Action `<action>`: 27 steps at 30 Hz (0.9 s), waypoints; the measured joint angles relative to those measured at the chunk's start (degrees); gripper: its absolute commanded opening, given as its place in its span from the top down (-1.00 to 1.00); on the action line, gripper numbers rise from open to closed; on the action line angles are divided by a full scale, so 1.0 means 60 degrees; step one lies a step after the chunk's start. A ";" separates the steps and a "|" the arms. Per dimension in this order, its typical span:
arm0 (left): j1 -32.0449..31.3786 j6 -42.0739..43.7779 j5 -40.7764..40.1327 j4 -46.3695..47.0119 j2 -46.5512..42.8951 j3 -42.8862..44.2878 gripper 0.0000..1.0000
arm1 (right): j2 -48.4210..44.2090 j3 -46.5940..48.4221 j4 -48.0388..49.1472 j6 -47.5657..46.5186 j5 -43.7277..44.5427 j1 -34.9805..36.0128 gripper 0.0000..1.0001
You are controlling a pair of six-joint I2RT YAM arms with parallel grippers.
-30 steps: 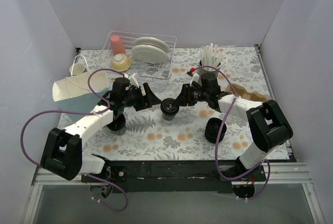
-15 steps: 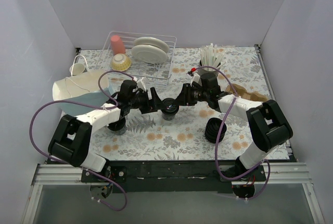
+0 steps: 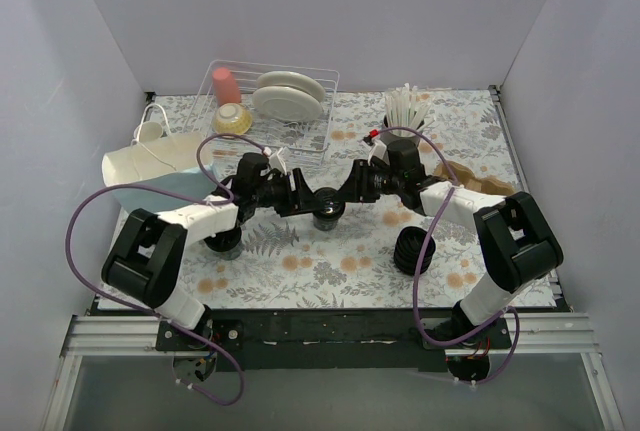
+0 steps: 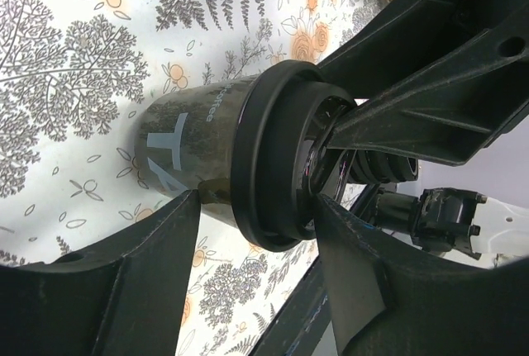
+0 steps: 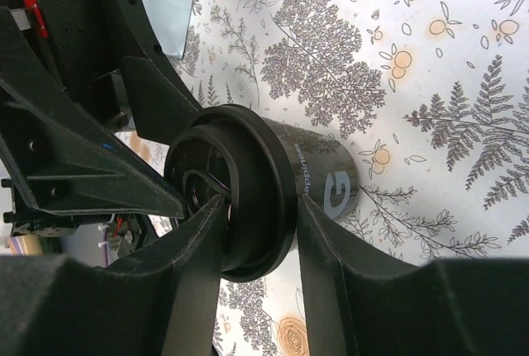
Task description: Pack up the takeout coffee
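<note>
Middle of the counter, right between the two arms, is where the takeout coffee is: upright, long axis vertical, shiny-rimmed lid on top. I can't tell whether its base rests on the counter or hangs just off it.

Both tools are on it at once, coming in level from opposite sides and pointing at each other. The right tool is clamped across the lid rim, one finger pressed on each side, so that's a real hold. The left tool has its fingers either side of the same lid, one against the cup wall just under it, the other at the rim edge. It looks like contact, but honestly I can't tell if it's squeezing or just bracketing.

So the cup lies straight ahead of each tool, dead between the fingers, and neither arm is really nearer. Pose-wise they mirror each other: elbows out wide toward the front corners, forearms slanting inward and low over the counter, wrists flat.

My guess is a hand-over, since the pale bag lies off on the left arm's side, well apart from the cup. The risky bit would be one side letting go before the other has it properly.
</note>
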 measured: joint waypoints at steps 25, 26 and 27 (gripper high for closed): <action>-0.0040 0.0000 -0.0361 -0.0109 0.0262 0.0295 -0.51 | -0.0197 -0.0062 -0.0135 -0.0051 0.0397 -0.0084 0.10; -0.0044 -0.0004 -0.0393 -0.0127 0.0244 0.0295 -0.53 | -0.0197 -0.0066 -0.0131 -0.0051 0.0397 -0.0084 0.11; -0.0047 -0.0004 -0.0437 -0.0149 0.0208 0.0295 -0.53 | -0.0197 -0.0066 -0.0127 -0.0047 0.0397 -0.0084 0.10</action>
